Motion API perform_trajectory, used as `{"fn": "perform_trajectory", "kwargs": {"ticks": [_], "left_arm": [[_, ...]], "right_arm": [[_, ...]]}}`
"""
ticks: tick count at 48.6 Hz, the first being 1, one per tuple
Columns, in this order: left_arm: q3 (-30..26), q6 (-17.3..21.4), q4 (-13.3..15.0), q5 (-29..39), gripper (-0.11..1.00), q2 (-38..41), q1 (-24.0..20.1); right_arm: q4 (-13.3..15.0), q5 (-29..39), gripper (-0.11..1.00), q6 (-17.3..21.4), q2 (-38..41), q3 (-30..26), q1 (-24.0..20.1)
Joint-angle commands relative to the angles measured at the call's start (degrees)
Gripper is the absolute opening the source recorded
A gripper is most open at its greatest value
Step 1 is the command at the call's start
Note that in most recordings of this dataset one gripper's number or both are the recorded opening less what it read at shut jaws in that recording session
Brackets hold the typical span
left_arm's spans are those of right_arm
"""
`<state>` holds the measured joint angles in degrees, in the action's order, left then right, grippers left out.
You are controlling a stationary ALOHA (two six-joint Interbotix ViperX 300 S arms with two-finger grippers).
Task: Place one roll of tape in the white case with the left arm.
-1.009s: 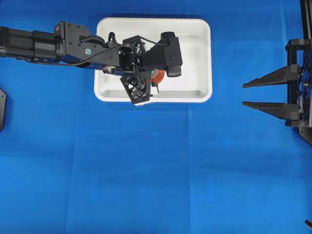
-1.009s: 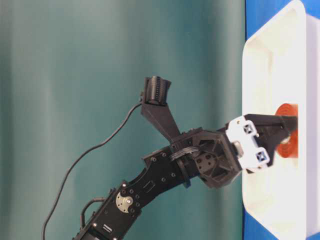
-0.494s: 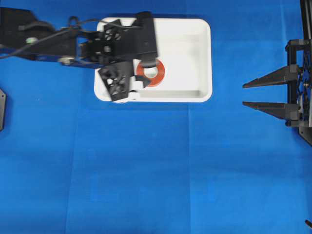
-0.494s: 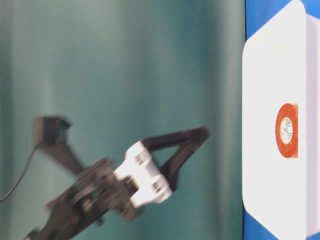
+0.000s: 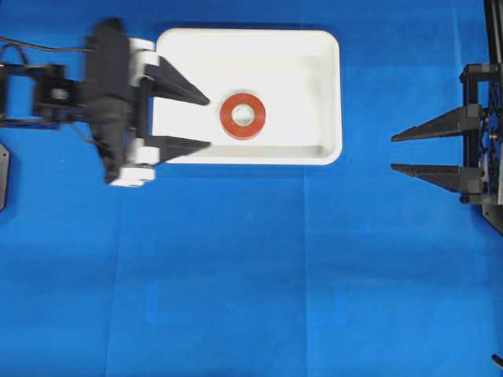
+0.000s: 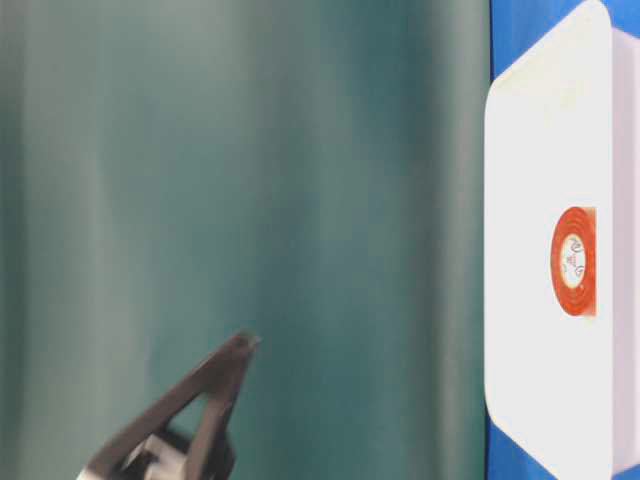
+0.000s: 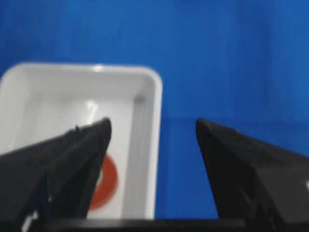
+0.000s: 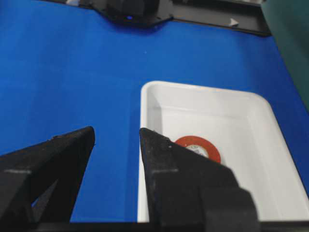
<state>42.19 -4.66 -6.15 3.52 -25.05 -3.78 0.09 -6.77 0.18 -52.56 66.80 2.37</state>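
Note:
The red-orange roll of tape (image 5: 242, 116) lies flat inside the white case (image 5: 326, 94), near its middle. It also shows in the table-level view (image 6: 573, 261), the left wrist view (image 7: 107, 181) and the right wrist view (image 8: 200, 147). My left gripper (image 5: 207, 122) is open and empty, raised above the case's left end, its prongs pointing toward the tape. My right gripper (image 5: 393, 152) is open and empty at the far right, well away from the case.
The case (image 6: 540, 150) sits on a blue cloth (image 5: 251, 267). The left arm's body (image 5: 110, 102) stands over the cloth left of the case. A dark object (image 5: 3, 177) is at the left edge.
My left gripper let go of the tape, which now lies in the case. The gripper lifted and pulled back to the left, turning its prongs level.

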Motion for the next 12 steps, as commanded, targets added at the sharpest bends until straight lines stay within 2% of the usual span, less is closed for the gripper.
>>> {"fn": "perform_trajectory", "kwargs": {"ticks": [1, 12], "left_arm": [[2.6, 0.0, 0.4, -4.8, 0.66, -5.0, 0.4], [9.8, -0.1, 0.6, -12.7, 0.66, -12.1, 1.9]], "right_arm": [[-0.3, -0.4, -0.11, 0.1, 0.3, -1.0, 0.2], [-0.3, -0.6, -0.11, 0.1, 0.4, -1.1, 0.2]]}}
